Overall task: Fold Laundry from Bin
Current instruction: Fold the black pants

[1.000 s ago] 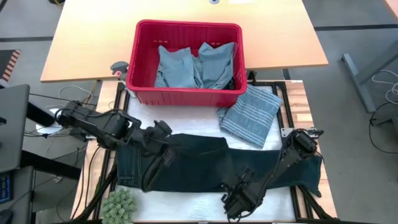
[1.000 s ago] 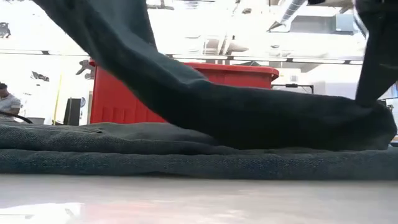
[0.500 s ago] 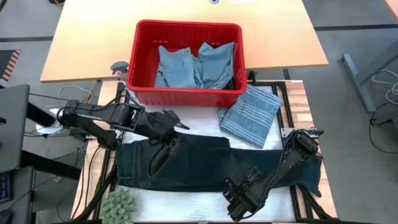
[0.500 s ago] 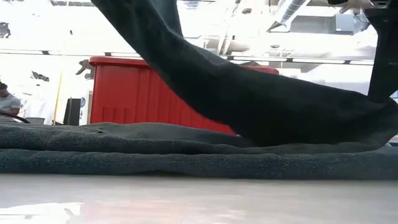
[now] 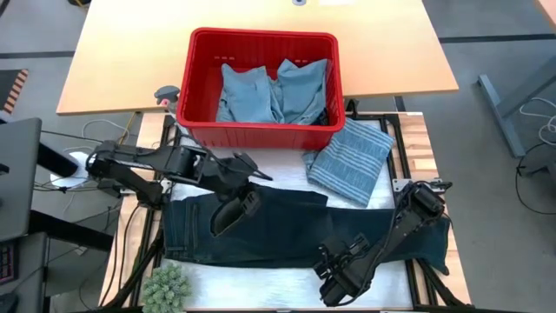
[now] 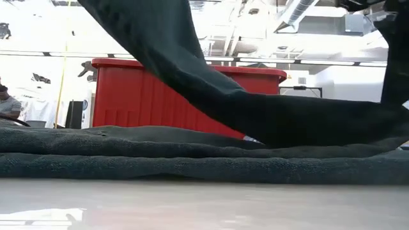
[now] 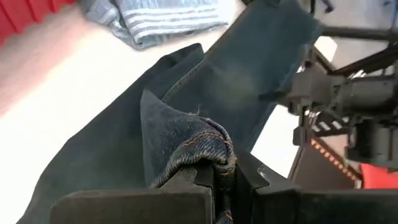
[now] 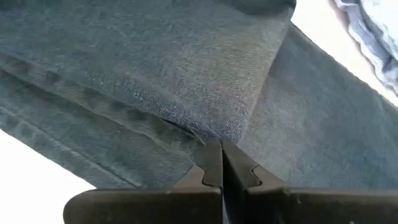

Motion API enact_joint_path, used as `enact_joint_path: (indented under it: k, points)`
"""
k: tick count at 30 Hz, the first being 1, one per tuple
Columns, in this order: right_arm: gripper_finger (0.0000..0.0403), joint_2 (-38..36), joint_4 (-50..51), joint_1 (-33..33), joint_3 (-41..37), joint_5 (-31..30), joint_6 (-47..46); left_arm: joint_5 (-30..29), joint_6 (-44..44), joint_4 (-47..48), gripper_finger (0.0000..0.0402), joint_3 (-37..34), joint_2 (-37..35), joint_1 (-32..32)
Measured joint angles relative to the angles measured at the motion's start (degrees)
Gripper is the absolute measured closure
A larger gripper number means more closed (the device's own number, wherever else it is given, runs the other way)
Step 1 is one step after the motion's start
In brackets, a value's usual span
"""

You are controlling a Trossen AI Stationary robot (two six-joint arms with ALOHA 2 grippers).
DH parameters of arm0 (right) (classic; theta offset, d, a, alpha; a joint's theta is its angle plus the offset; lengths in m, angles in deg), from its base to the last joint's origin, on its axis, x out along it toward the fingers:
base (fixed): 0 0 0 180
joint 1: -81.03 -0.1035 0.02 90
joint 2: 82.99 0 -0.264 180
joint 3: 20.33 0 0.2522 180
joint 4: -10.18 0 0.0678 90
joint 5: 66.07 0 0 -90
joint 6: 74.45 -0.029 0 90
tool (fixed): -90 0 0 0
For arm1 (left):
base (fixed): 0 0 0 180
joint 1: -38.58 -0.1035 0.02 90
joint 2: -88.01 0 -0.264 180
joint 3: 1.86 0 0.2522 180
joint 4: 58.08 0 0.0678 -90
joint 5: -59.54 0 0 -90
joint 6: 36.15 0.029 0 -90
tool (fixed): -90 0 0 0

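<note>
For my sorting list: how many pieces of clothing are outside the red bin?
2. The dark jeans lie across the table's front, gripped by both arms. The striped cloth lies folded at the bin's right front corner. Others may be hidden underneath.

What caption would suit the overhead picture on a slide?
Two robot arms, left gripper and right gripper, pinch dark jeans beside a red bin.

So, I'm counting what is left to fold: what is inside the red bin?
Inside the red bin lie crumpled light blue garments, with a dark piece at one corner. Anything beneath them, and the bin's floor, is covered.
</note>
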Motion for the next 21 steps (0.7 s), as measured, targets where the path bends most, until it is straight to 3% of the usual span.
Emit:
enact_joint_path:
  k: [8, 17, 21]
  points:
    - [0.0385, 0.02, 1.27, -1.84, -0.11, 0.37, -6.40, 0.74, 1.88, 4.90, 0.0401, 0.00, 6.49, 0.57]
    - [0.0384, 0.02, 1.38, -3.58, -0.11, 0.42, -11.40, -4.19, 2.95, 14.81, 0.0401, 0.00, 10.56, 0.64]
    - [0.0379, 0.02, 1.06, -3.56, -0.11, -0.24, -10.38, -1.77, 4.38, 16.51, 0.0400, 0.00, 10.81, 0.75]
